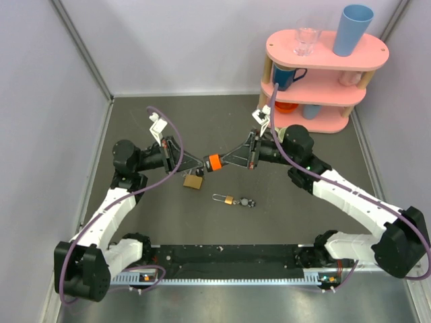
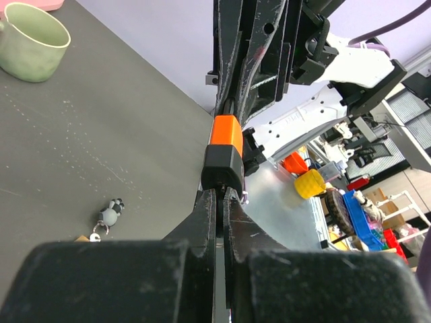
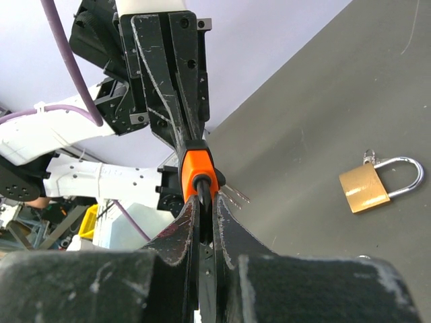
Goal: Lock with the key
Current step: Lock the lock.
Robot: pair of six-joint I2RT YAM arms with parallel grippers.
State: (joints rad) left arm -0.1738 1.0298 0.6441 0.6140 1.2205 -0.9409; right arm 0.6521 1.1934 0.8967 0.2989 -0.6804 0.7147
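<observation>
The orange-and-black padlock (image 1: 215, 162) hangs above the table between both grippers. My right gripper (image 1: 227, 161) is shut on its black shackle at the orange end, seen in the right wrist view (image 3: 203, 202) with the padlock body (image 3: 197, 165) just beyond. My left gripper (image 1: 202, 163) is shut at the padlock's black end (image 2: 223, 168), its fingertips (image 2: 210, 202) pinched on something thin there, apparently the key, which is almost wholly hidden. Thin silver spare keys (image 3: 236, 196) of the bunch stick out beside the padlock.
A large brass padlock (image 1: 193, 181) lies on the table under the left gripper, also in the right wrist view (image 3: 367, 188). A tiny brass padlock on a ring (image 1: 229, 200) with a grey charm (image 2: 109, 214) lies nearer. A pink shelf (image 1: 323, 108) with cups stands back right.
</observation>
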